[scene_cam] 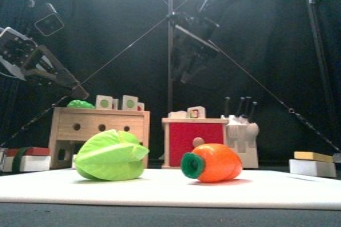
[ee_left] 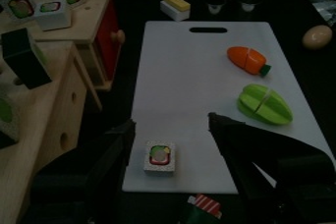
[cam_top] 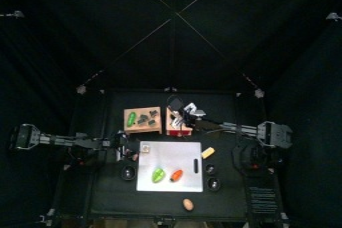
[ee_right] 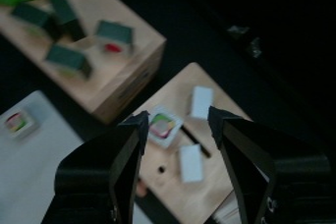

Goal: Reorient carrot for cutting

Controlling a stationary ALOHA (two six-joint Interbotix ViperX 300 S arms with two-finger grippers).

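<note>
The carrot (cam_top: 175, 176) (scene_cam: 213, 163) (ee_left: 246, 59) is a short orange-red piece with a green end, lying on the white cutting board (cam_top: 187, 152) (ee_left: 197, 81) beside a green vegetable (cam_top: 159, 175) (scene_cam: 110, 158) (ee_left: 266, 102). My left gripper (ee_left: 171, 122) (cam_top: 130, 153) hovers open over the board's other end, well away from the carrot, with nothing between its jaws. My right gripper (ee_right: 176, 117) (cam_top: 185, 112) hangs open and empty above the boxes behind the board.
A wooden box (cam_top: 142, 118) (ee_right: 79, 31) and a red box (cam_top: 178, 122) (scene_cam: 194, 139) carry small blocks behind the board. One small block (ee_left: 159, 158) lies on the board near my left gripper. A yellow-orange stick (cam_top: 206, 153) and a brownish oval lump (cam_top: 189, 204) (ee_left: 316, 37) lie nearby.
</note>
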